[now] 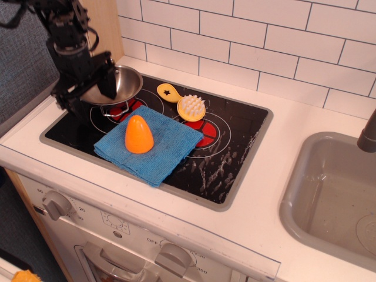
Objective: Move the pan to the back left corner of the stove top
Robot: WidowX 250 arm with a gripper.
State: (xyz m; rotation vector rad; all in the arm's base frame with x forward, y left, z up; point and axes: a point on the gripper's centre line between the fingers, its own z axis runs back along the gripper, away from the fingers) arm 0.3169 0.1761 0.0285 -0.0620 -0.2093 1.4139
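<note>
Here the black gripper sits at the back left of the stove, its two fingers straddling the near rim of the pan. One finger shows dark against the shiny inside of the pan and the other hangs outside its left edge, and the jaws are opening to release the rim. The pan sits level, its open side facing up, though I cannot tell whether its underside touches the glass. It is over the back left burner, whose red centre shows just below it.

A blue cloth lies flat across the front middle of the stove, its back corner reaching near that red centre. An orange cone stands upright on the cloth, toward its left side. Behind the cloth, a yellow brush with pale bristles lies on the glass, its handle pointing left toward the pan but apart from it. White streaks mark the right part of the glass. The white counter rings the stove, a grey sink is set in at the right, and white tiles cover the wall behind
</note>
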